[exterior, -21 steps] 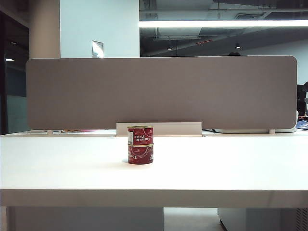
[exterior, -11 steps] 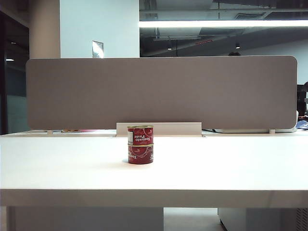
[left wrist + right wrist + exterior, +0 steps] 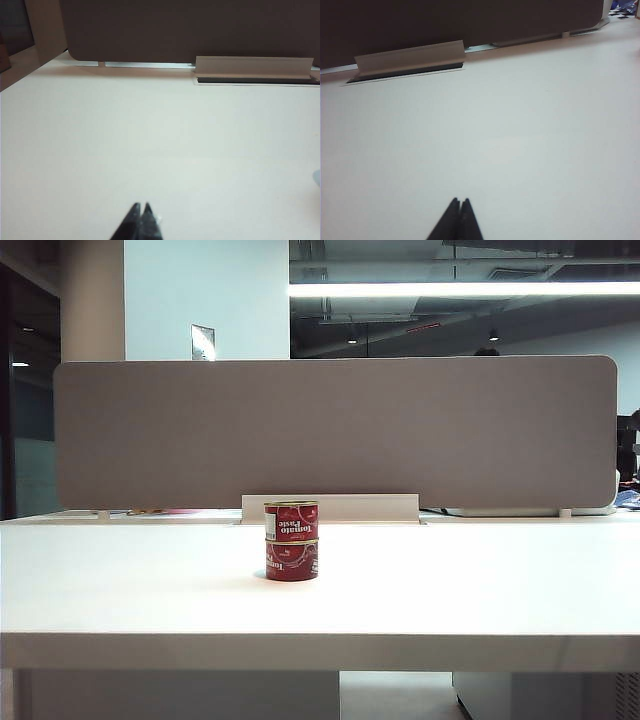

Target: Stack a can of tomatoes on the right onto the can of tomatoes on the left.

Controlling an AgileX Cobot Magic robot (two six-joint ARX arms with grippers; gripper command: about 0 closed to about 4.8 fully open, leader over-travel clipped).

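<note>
Two short red cylindrical metal tins with white "Tomato Paste" lettering are sitting stacked on the wide white flat bench (image 3: 480, 590). The upper tomato tin (image 3: 291, 521) is resting squarely on the lower tomato tin (image 3: 292, 560), rims aligned, both upright (the upper label is reading upside down). The stack is standing just in front of the pale metal cable-tray flap (image 3: 330, 507), slightly toward the left end of that flap. Nothing is touching the tins in the exterior view, and neither arm is showing there.

Behind the flap, the long grey fabric-covered divider panel (image 3: 335, 430) is running across nearly the full width of the bench.

The left tool (image 3: 141, 209) is appearing only in its wrist view as two black fingertips pressed together, clenched with nothing between them, hanging over bare bench surface well back from the flap (image 3: 252, 65); the flap is lying far ahead of it and off to one side. The right tool (image 3: 459, 203) is likewise showing two dark tips meeting with no gap, clenched on nothing, over bare bench well short of the same flap (image 3: 410, 57). Neither wrist view is catching the tins.
</note>
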